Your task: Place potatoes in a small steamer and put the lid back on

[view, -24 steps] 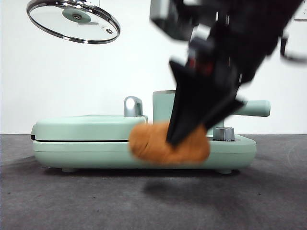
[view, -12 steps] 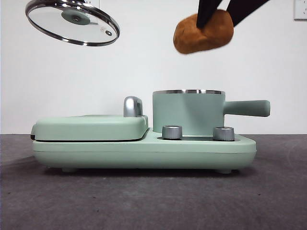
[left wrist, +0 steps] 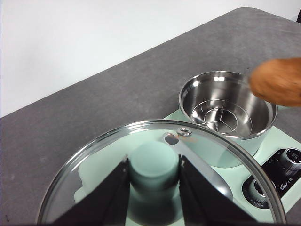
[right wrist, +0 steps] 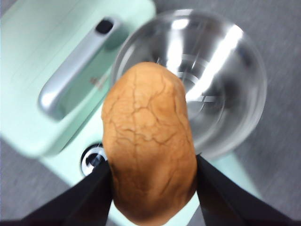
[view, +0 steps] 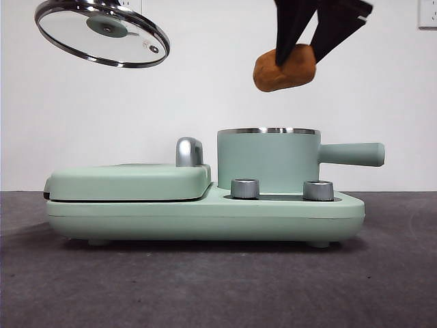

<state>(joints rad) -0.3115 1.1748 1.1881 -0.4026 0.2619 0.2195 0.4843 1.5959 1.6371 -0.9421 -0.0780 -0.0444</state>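
My right gripper (view: 300,55) is shut on the orange-brown potato (view: 285,68) (right wrist: 149,141) and holds it in the air above the small steamer (view: 268,160) (right wrist: 202,80). The steamer is an open mint-green pot with a steel rim and a side handle (view: 351,154); a steel rack lies in its bottom (left wrist: 221,115). High at the left, my left gripper (left wrist: 154,188) is shut on the mint-green knob of the glass lid (view: 102,31) (left wrist: 94,169), which hangs tilted. The potato (left wrist: 277,81) also shows at the edge of the left wrist view.
The steamer stands on a mint-green appliance base (view: 205,215) with two steel dials (view: 246,188) (view: 318,190) at its front. A flat griddle cover (view: 130,181) with a chrome handle (view: 189,152) lies left of the pot. Dark grey table in front.
The potato rose from in front of the base to high above the pot, then moved a little lower and farther from the camera. The lid has stayed held high at the left.
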